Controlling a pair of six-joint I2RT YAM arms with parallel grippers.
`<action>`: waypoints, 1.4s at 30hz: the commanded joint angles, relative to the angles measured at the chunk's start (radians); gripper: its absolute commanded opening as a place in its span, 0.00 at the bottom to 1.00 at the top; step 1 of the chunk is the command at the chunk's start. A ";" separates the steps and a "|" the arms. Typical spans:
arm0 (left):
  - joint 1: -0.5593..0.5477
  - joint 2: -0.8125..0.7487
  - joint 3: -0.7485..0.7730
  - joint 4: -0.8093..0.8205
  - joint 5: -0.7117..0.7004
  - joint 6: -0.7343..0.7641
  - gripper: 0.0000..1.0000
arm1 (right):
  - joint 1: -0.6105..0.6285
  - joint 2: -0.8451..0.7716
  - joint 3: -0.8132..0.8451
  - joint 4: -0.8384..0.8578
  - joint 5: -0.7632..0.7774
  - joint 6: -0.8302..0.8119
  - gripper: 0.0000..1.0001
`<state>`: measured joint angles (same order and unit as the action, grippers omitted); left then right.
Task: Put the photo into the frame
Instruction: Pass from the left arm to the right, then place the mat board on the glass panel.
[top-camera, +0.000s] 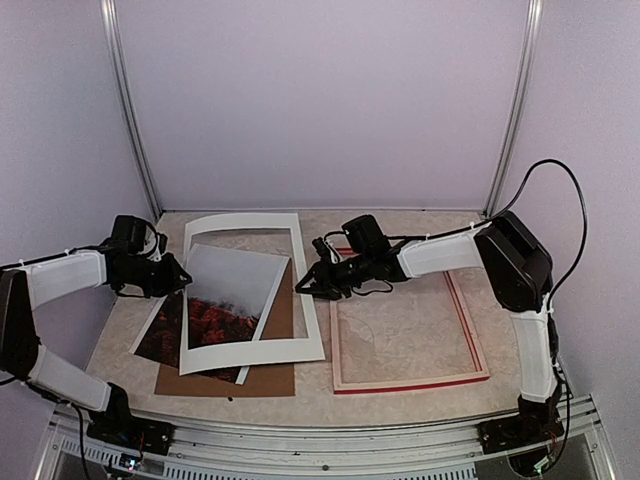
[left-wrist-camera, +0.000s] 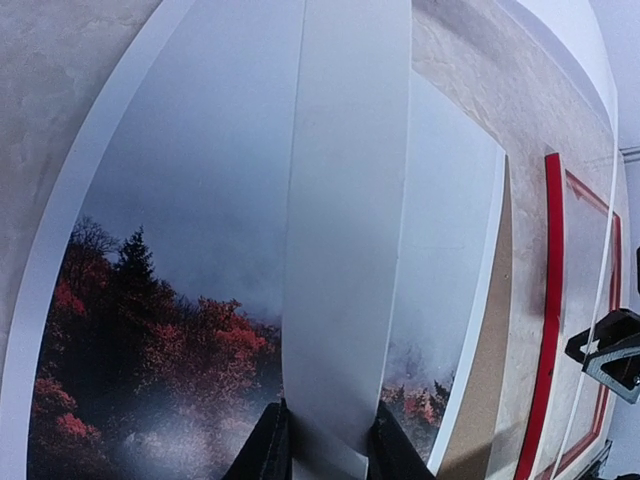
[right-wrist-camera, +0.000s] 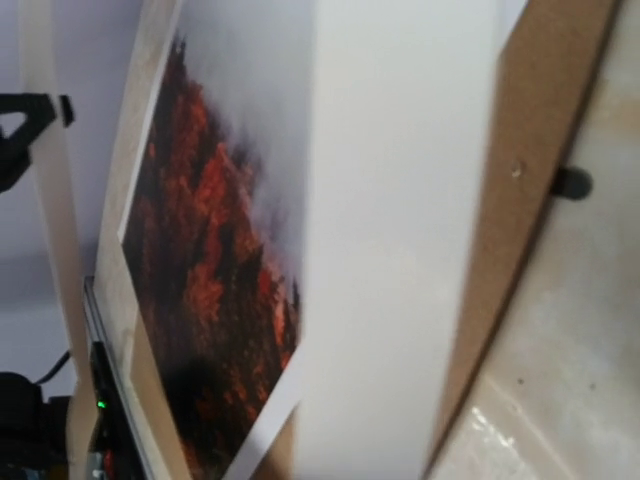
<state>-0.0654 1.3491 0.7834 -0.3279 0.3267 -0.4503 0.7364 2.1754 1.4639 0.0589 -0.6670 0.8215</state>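
Overhead, the photo (top-camera: 228, 290) lies at an angle on the left half of the table (top-camera: 115, 335), under a white mat (top-camera: 255, 354). Most of it shows through the mat's window: grey mist at the far end and dark red foliage at the near end. A dark corner sticks out past the mat's left side. A brown board (top-camera: 270, 378) lies beneath both. The frame (top-camera: 410, 383) lies flat on the right, well apart from the photo, with pale wood facing up and a red outer edge. Only the marbled tabletop shows through its opening. The left gripper (top-camera: 175, 272) is at the mat's left bar and the right gripper (top-camera: 305, 287) is at its right bar.

From the left wrist, the left gripper (left-wrist-camera: 328, 440) is clamped on a bar of the mat (left-wrist-camera: 345, 230), one finger on each side. The photo (left-wrist-camera: 180, 300) shows on both sides of that bar, red-orange trees rising into pale fog. The frame (left-wrist-camera: 548, 330) appears as a red strip beyond the board (left-wrist-camera: 490, 400), and the right gripper (left-wrist-camera: 610, 355) is at the edge of the view.

From the right wrist the view is blurred. The mat (right-wrist-camera: 390, 230) crosses as a white band, with the photo (right-wrist-camera: 220, 270) on one side and the board (right-wrist-camera: 520, 170) on the other. I cannot tell whether the right gripper is open or closed.
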 joint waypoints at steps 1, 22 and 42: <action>-0.017 -0.015 -0.011 0.013 -0.036 -0.010 0.24 | -0.019 -0.082 -0.025 0.077 -0.029 0.022 0.28; -0.157 -0.011 0.037 -0.014 -0.144 -0.048 0.37 | -0.037 -0.252 -0.118 -0.028 -0.023 -0.010 0.00; -0.401 0.049 0.190 -0.061 -0.342 -0.060 0.78 | -0.524 -0.780 -0.471 -0.790 0.211 -0.486 0.00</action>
<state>-0.4210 1.3598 0.9276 -0.3794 0.0391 -0.5255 0.2680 1.3987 1.0004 -0.5484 -0.5285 0.5087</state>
